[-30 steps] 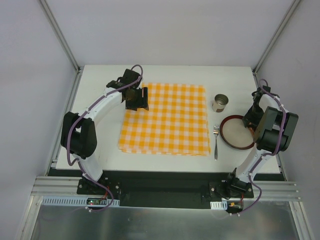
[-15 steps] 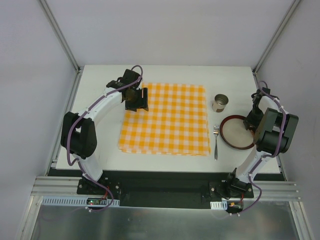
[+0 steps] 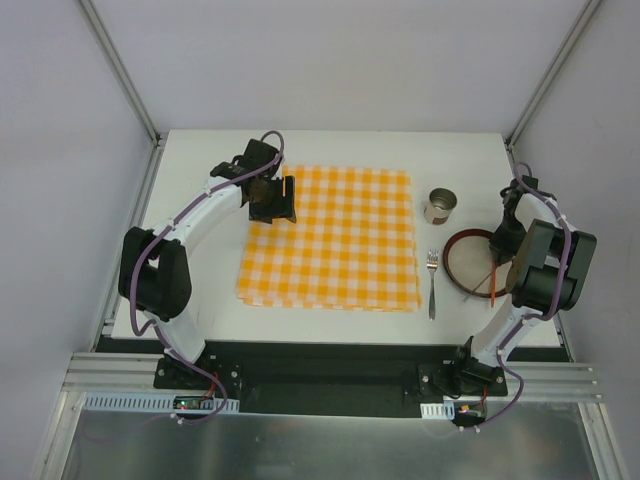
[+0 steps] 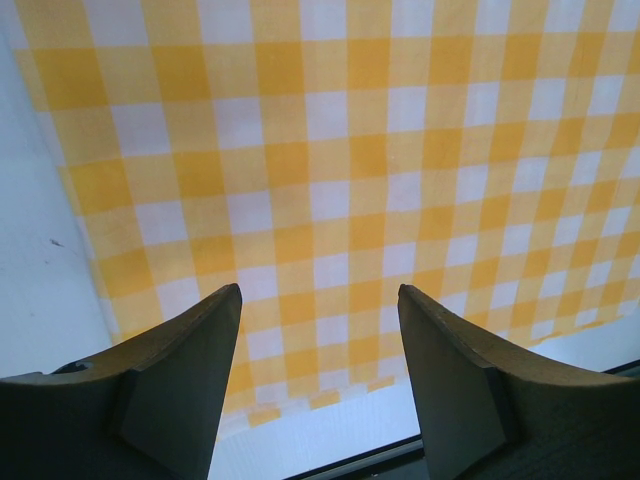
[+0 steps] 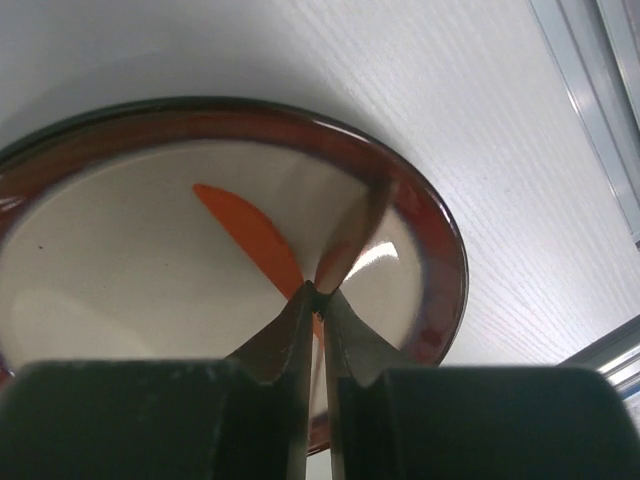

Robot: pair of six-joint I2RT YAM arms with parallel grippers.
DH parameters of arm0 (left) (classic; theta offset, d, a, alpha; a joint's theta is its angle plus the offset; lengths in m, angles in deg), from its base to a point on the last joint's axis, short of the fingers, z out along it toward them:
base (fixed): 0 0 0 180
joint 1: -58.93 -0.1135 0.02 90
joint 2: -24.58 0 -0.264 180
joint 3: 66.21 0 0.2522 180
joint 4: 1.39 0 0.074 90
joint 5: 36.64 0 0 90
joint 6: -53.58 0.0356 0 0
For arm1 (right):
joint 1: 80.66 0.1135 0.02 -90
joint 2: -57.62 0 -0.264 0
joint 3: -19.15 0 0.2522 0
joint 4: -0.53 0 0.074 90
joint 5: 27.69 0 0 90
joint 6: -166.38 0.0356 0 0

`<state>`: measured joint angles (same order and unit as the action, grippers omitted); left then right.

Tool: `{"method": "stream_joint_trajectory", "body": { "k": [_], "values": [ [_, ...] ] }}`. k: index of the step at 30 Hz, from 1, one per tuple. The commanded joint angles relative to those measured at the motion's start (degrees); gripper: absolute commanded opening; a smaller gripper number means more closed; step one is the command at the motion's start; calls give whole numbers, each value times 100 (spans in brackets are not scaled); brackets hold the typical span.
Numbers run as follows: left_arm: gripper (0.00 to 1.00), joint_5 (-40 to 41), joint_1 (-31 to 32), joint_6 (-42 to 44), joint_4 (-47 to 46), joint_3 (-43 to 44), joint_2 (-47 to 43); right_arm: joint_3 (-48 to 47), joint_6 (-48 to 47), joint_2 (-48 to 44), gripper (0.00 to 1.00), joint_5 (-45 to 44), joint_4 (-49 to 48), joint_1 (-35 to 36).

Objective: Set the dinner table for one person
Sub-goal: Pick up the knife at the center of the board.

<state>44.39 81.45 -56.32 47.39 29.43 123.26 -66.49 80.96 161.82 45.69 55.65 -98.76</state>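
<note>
Dinner table point(image 3: 350, 148): white, flat, under everything else in the top view, with the checked cloth point(image 3: 330, 240) spread across its middle. Just right of the cloth, near its far right corner: metal cup point(image 3: 440, 205), upright. Nearer along the cloth's right edge: fork point(image 3: 432, 283), flat on the table, tines pointing away from the arm bases, close to the cloth hem but apart from it. Further right of the cloth, past the fork: plate point(image 3: 468, 262), dark red rim, pale centre, flat on the table. Right gripper point(image 3: 498, 255) over that plate, on the side away from the cloth, fingers pinched together on an orange knife point(image 3: 494, 282). Right wrist view: fingertips point(image 5: 300, 315) clamped on the knife point(image 5: 245, 228), blade reaching out over the plate point(image 5: 250, 115); can't tell if the blade touches the plate surface. Bare table point(image 5: 450, 100) beyond the rim. Left gripper point(image 3: 275, 200) at the cloth's far left corner, fingers spread wide, nothing between them. Left wrist view: gripper point(image 4: 320, 290) above orange-and-white checks point(image 4: 350, 150), strip of white table point(image 4: 40, 280) past the cloth's edge.
</note>
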Motion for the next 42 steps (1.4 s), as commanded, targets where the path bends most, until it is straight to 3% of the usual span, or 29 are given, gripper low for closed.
{"method": "stream_joint_trajectory", "body": {
  "k": [1, 4, 8, 11, 16, 22, 42],
  "values": [
    [64, 10, 50, 65, 74, -111, -314, 139, -27, -75, 8, -8, 100, 18],
    [64, 18, 42, 65, 66, -129, -322, 121, -10, -146, 1, 19, 109, 27],
    [64, 27, 42, 65, 66, -129, -349, 95, -1, -155, 1, -25, 135, 44],
    [64, 27, 42, 56, 66, -129, -349, 86, 52, -128, 14, -131, 214, 44],
    [64, 18, 42, 56, 75, -138, -331, 68, 78, -58, 20, -166, 258, 62],
    [64, 18, 50, 56, 66, -147, -357, 104, 96, -93, 46, -192, 232, 123],
    [64, -43, 77, -5, 66, -111, -366, 490, 175, -981, 50, 440, -23, 492]
  ]
}}
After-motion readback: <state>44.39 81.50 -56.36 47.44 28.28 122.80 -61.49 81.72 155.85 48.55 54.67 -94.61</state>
